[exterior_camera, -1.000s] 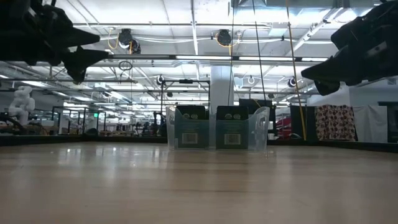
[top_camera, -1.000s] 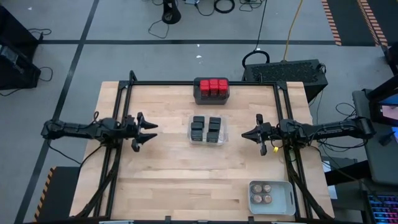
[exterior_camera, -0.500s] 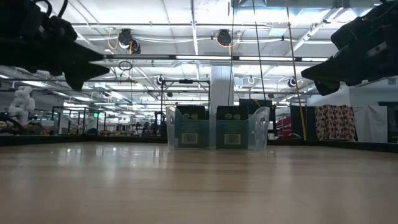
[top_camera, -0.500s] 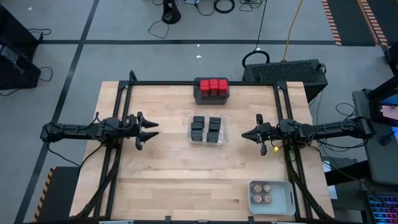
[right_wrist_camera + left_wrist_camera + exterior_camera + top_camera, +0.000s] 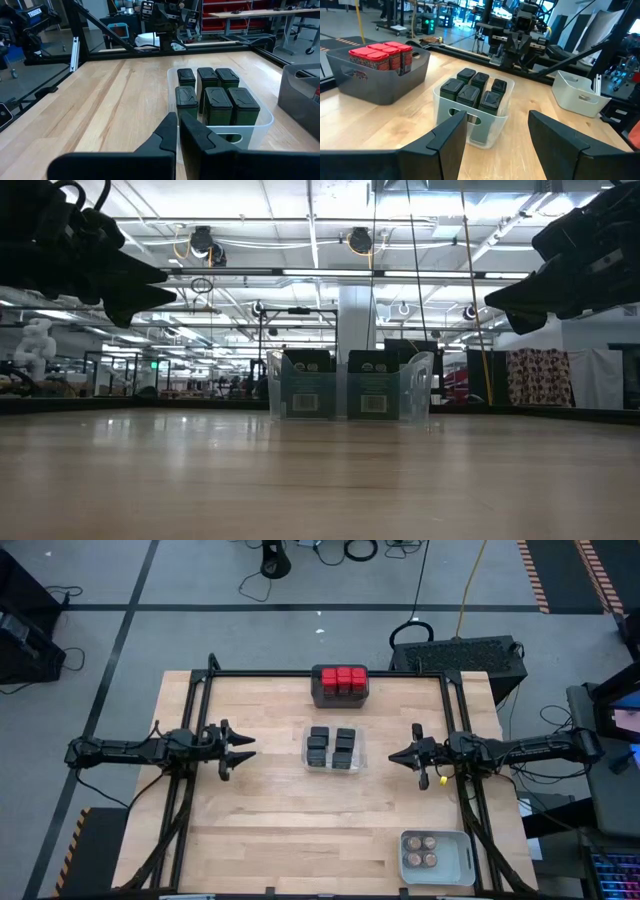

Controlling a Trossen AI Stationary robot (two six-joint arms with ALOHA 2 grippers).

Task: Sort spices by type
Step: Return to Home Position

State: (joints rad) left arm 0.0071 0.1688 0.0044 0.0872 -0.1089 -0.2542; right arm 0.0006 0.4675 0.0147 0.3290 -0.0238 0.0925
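Left gripper [image 5: 243, 750] hangs over the light wooden table [image 5: 260, 830] at roughly 9 o'clock from the middle tray, with its fingers about half open and empty. The right gripper [image 5: 392, 755] sits opposite at 3 o'clock, fingers pressed together and also empty.

Closest to the front edge, down at 5 o'clock, is a pale grey plastic tray [image 5: 462, 840] holding four round clear jars with greyish tops [image 5: 421, 851].

Dead centre is a clear plastic tray [image 5: 360, 750] with six black boxy containers [image 5: 345, 745] standing upright in two rows. From the low view you can see pale labels on them with a barcode-looking block, but I can't make out the print.

Farthest back at 12 o'clock, a dark grey tray [image 5: 340, 700] sits by the far edge with six red-topped blocky containers [image 5: 343, 679]. Their sides have printed wraps, and that print isn't readable either.
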